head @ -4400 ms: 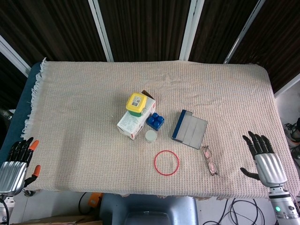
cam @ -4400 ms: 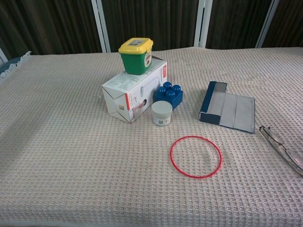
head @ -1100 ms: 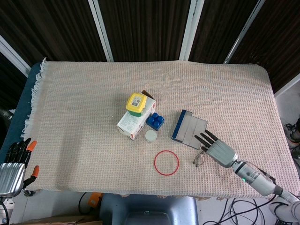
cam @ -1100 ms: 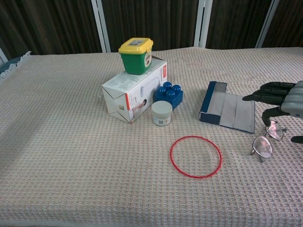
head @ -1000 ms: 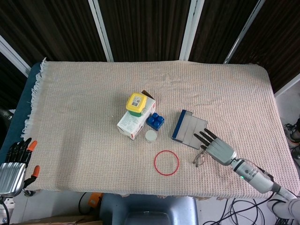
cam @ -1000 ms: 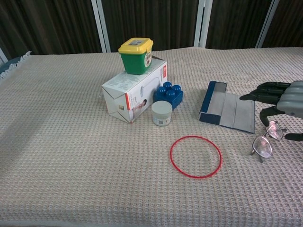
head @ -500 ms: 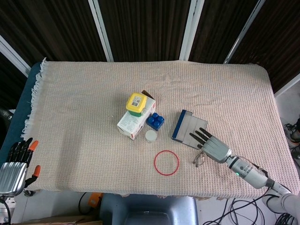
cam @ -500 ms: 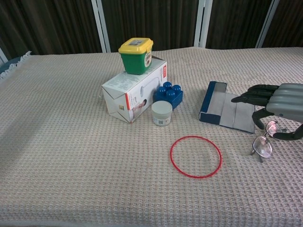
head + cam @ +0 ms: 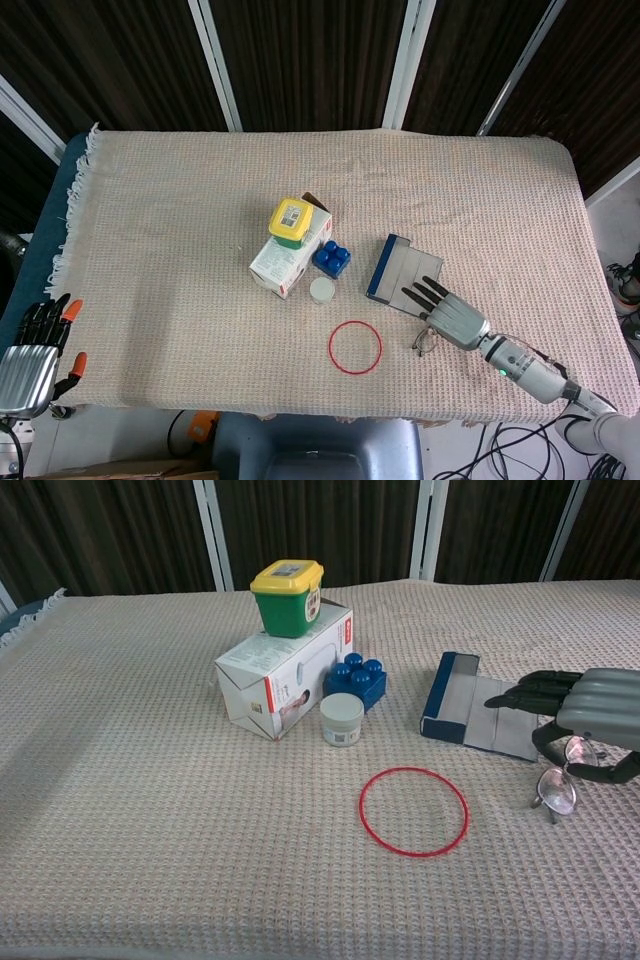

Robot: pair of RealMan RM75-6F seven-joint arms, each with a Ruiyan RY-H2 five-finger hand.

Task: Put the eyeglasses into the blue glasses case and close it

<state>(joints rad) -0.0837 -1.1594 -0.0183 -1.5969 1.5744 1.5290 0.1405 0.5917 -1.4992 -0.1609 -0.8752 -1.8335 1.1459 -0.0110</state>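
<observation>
The right hand (image 9: 585, 720) holds the eyeglasses (image 9: 560, 780) between thumb and fingers, lenses hanging toward the table (image 9: 150, 230), other fingers reaching over the open blue glasses case (image 9: 402, 277), whose long axis runs diagonally. The left hand (image 9: 28, 355) rests spread off the table's near-left corner.

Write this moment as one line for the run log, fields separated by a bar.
right hand: holds eyeglasses beside case | blue glasses case: open, empty | left hand: idle at table edge | step: carry to case

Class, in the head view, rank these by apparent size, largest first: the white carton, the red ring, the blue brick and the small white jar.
1. White carton
2. Red ring, close to the carton
3. Blue brick
4. Small white jar, only slightly smaller than the brick
</observation>
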